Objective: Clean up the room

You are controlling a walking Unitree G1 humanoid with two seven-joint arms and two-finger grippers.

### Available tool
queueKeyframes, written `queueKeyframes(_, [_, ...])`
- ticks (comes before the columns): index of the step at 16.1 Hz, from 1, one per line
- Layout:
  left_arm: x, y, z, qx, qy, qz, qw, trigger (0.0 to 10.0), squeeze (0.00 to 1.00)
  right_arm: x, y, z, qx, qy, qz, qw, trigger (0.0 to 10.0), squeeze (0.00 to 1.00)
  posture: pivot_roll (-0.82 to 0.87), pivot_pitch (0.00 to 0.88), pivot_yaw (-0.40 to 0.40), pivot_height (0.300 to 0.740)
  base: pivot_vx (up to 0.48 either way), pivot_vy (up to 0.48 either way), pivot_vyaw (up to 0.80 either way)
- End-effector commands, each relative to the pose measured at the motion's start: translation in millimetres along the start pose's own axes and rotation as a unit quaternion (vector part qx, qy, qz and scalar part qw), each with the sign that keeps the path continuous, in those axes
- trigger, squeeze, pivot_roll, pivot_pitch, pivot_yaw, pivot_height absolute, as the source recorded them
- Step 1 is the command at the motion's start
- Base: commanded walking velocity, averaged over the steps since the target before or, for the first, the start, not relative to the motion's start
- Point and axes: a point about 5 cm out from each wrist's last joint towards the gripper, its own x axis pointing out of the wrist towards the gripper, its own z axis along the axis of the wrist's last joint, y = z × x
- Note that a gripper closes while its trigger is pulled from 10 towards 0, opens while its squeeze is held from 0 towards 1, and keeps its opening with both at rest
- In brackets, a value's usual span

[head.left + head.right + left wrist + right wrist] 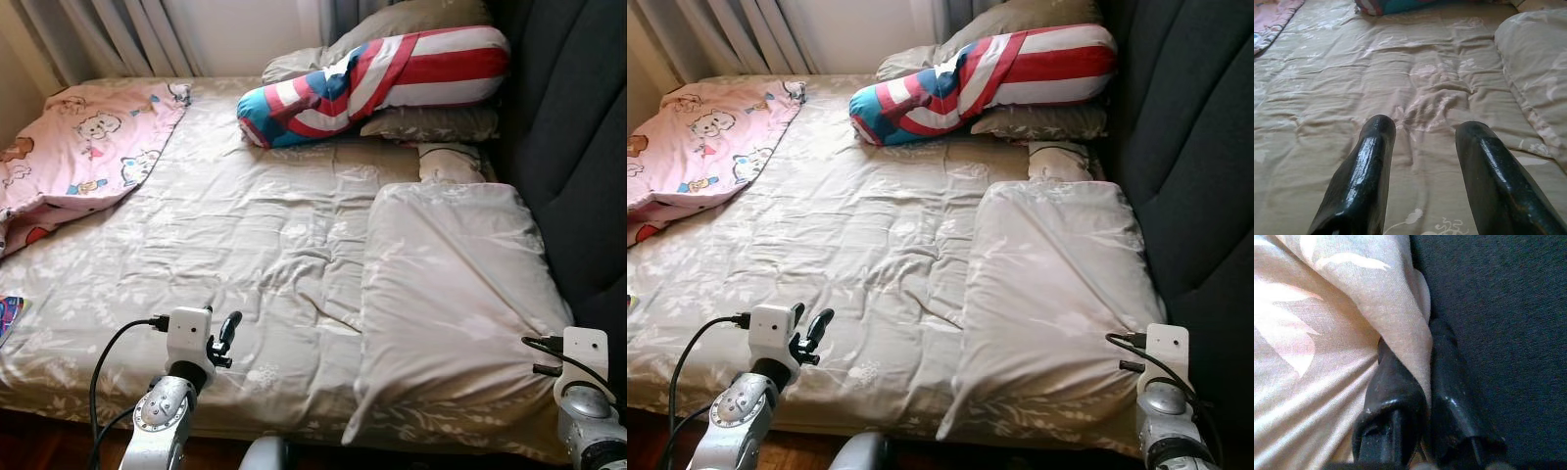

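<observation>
A beige floral duvet (245, 245) covers the bed. On its right side lies a big beige pillow (451, 294) against the dark headboard (578, 127). My right gripper (1425, 340) is shut on the pillow's near right corner, with a fold of its fabric (1400, 298) pinched between the two black fingers, right beside the headboard; its wrist (578, 367) shows at the bed's near right. My left gripper (1422, 127) hovers open above the duvet at the near edge of the bed, holding nothing, its fingers (227, 333) pointing up the bed.
A red, white and blue striped bolster (372, 83) lies across the far end on grey pillows (431, 122). A pink cartoon blanket (78, 147) is spread over the far left corner. Curtains (108, 34) hang behind. A small colourful item (8, 315) sits at the left edge.
</observation>
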Motion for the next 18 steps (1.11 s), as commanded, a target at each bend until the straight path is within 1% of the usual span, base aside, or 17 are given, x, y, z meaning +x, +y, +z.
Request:
queueKeyframes(1, [-4.4, 4.8, -3.9, 0.007, 0.006, 0.008, 1.0, 10.0, 0.0, 3.5, -18.1, 17.1, 0.011, -0.041, -0.052, 0.998, 10.0, 0.0, 0.01, 0.075, 0.046, 0.666, 0.0, 0.0, 0.0])
queueKeyframes(2, [-4.7, 4.6, -4.2, 0.007, 0.006, 0.007, 1.0, 10.0, 0.0, 3.2, -16.6, 21.6, 0.009, -0.056, -0.049, 0.997, 10.0, 0.0, 0.01, 0.074, 0.045, 0.666, 0.0, 0.0, 0.0])
queueKeyframes(4, [-4.6, 4.4, -4.3, 0.006, 0.006, 0.008, 1.0, 10.0, 0.0, 1.8, -9.1, 30.1, -0.01, -0.087, -0.032, 0.996, 10.0, 0.0, 0.01, 0.074, 0.045, 0.666, 0.0, 0.0, 0.0])
queueKeyframes(5, [-4.4, 4.0, -4.3, 0.006, 0.006, 0.008, 1.0, 10.0, 0.0, 0.8, -3.3, 31.5, -0.018, -0.094, -0.019, 0.995, 10.0, 0.0, 0.01, 0.072, 0.045, 0.666, 0.0, 0.0, 0.0])
queueKeyframes(7, [-3.9, 3.3, -4.4, 0.005, 0.006, 0.007, 1.0, 10.0, 0.0, -0.6, 3.8, 29.9, -0.017, -0.091, -0.008, 0.996, 10.0, 0.0, 0.01, 0.07, 0.043, 0.666, 0.0, 0.0, 0.0])
queueKeyframes(8, [-3.8, 2.9, -4.2, 0.005, 0.005, 0.008, 1.0, 10.0, 0.0, -2.1, 9.4, 27.4, -0.016, -0.09, -0.001, 0.996, 10.0, 1.0, 0.01, 0.07, 0.042, 0.666, 0.0, 0.0, 0.0])
queueKeyframes(10, [-4.0, 2.6, -4.4, 0.004, 0.005, 0.008, 1.0, 10.0, 0.0, -3.2, 12.4, 27.6, -0.013, -0.096, -0.001, 0.995, 10.0, 1.0, 0.01, 0.068, 0.042, 0.666, 0.0, 0.0, 0.0])
queueKeyframes(11, [-4.0, 2.4, -4.3, 0.004, 0.004, 0.008, 1.0, 10.0, 0.0, -3.7, 12.9, 29.9, -0.008, -0.106, -0.002, 0.994, 10.0, 0.97, 0.01, 0.067, 0.042, 0.666, 0.0, 0.0, 0.0])
queueKeyframes(12, [-3.8, 2.0, -4.4, 0.003, 0.003, 0.008, 1.0, 10.0, 0.0, -5.7, 16.3, 37.8, 0.011, -0.135, 0.013, 0.991, 10.0, 0.0, 0.01, 0.065, 0.04, 0.666, 0.0, 0.0, 0.0])
queueKeyframes(13, [-3.7, 2.0, -4.3, 0.002, 0.002, 0.008, 1.0, 10.0, 0.0, -8.2, 21.2, 45.0, 0.038, -0.161, 0.039, 0.985, 10.0, 0.0, 0.01, 0.065, 0.04, 0.666, 0.0, 0.0, 0.0])
queueKeyframes(14, [-3.3, 1.8, -4.7, 0.001, 0.003, 0.008, 1.0, 10.0, 0.0, -11.5, 29.8, 50.4, 0.062, -0.178, 0.076, 0.979, 10.0, 0.0, 0.01, 0.055, 0.033, 0.666, 0.0, 0.0, 0.0])
queueKeyframes(15, [-2.3, 1.3, -6.1, 0.0, 0.004, 0.008, 1.0, 10.0, 0.0, -17.8, 45.6, 55.1, 0.093, -0.194, 0.133, 0.968, 10.0, 0.0, 0.01, 0.052, 0.031, 0.666, 0.0, 0.0, 0.0])
queueKeyframes(16, [-1.6, 1.0, -7.2, -0.003, 0.005, 0.009, 1.0, 10.0, 0.0, -22.6, 56.4, 54.9, 0.099, -0.199, 0.164, 0.961, 10.0, 0.0, 0.0, 0.048, 0.028, 0.666, 0.0, 0.0, 0.0])
queueKeyframes(18, [-1.1, 2.3, -14.3, -0.027, 0.016, 0.025, 0.999, 10.0, 0.0, -34.3, 80.2, 43.5, 0.108, -0.188, 0.211, 0.953, 10.0, 0.0, 0.0, 0.039, 0.026, 0.666, 0.0, 0.0, 0.0])
